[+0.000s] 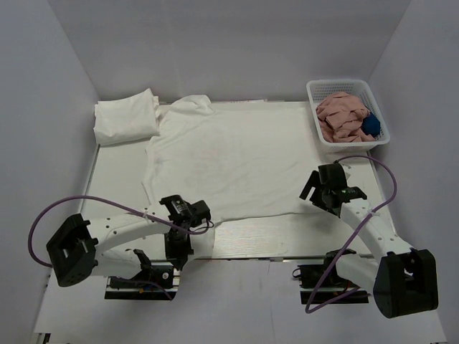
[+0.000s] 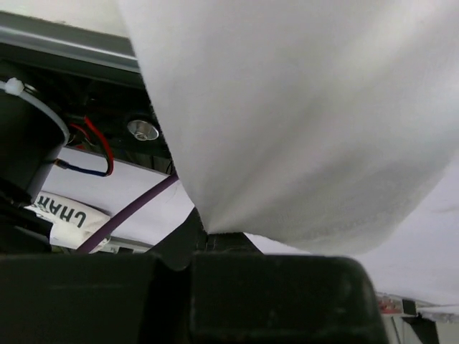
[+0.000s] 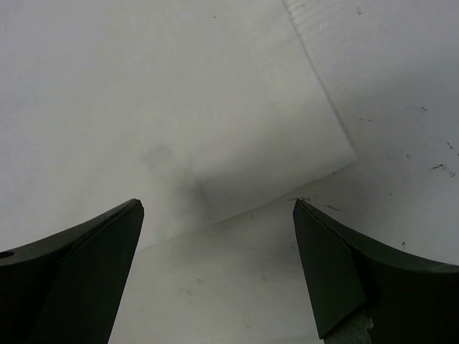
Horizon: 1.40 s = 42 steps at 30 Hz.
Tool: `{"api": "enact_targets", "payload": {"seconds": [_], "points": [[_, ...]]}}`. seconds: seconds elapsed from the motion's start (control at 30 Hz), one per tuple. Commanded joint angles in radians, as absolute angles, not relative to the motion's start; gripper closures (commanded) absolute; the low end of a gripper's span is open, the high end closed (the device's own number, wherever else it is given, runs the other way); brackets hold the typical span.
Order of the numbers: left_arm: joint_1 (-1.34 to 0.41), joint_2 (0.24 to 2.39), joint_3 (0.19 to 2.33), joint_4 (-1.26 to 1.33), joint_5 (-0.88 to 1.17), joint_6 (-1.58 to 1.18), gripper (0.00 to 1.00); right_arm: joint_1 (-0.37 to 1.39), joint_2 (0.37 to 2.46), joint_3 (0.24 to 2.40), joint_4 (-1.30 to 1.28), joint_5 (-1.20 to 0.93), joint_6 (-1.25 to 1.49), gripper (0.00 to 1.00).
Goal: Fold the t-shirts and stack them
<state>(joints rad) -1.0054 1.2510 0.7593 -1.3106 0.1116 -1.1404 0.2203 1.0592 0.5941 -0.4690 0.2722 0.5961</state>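
Observation:
One white t-shirt (image 1: 237,154) lies spread flat across the middle of the table. A second one, folded into a thick white bundle (image 1: 128,118), rests at the back left. My left gripper (image 1: 195,217) sits at the spread shirt's near left corner. In the left wrist view it (image 2: 215,235) is shut on the white cloth (image 2: 308,122), which rises from the jaws and fills the view. My right gripper (image 1: 311,192) hovers open by the near right corner. In the right wrist view its tips (image 3: 217,206) stand wide apart astride the shirt's edge (image 3: 179,107).
A white plastic basket (image 1: 316,91) stands at the back right, holding crumpled pink cloth (image 1: 341,115) and a blue item (image 1: 370,125). White walls close in the table on three sides. Purple cables loop off both arms near the front edge.

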Motion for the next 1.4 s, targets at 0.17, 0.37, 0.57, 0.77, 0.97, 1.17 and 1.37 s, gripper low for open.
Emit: {"api": "enact_targets", "payload": {"seconds": [0.17,0.37,0.57,0.77,0.97,1.17,1.37], "points": [[-0.997,1.143,0.853,-1.407,-0.043,-1.293,1.0,0.169,1.061,0.566,-0.382,0.273,0.611,0.09],[-0.997,1.063,0.922,-1.28,-0.221,-1.339,1.0,0.161,1.132,0.548,-0.304,0.204,0.612,0.13],[-0.997,1.017,0.922,-1.244,-0.253,-1.359,1.0,0.147,1.178,0.538,-0.275,0.236,0.63,0.14],[-0.997,0.945,0.891,-1.223,-0.262,-1.368,1.0,0.123,1.238,0.519,-0.259,0.238,0.644,0.21],[-0.997,0.936,0.882,-1.213,-0.282,-1.379,1.0,0.103,1.264,0.499,-0.227,0.215,0.64,0.36],[-0.997,0.962,0.894,-1.201,-0.319,-1.379,1.0,0.103,1.253,0.543,-0.273,0.213,0.598,0.24],[-0.997,0.996,0.894,-1.201,-0.319,-1.37,1.0,0.097,1.171,0.581,-0.345,0.23,0.577,0.18]]}}
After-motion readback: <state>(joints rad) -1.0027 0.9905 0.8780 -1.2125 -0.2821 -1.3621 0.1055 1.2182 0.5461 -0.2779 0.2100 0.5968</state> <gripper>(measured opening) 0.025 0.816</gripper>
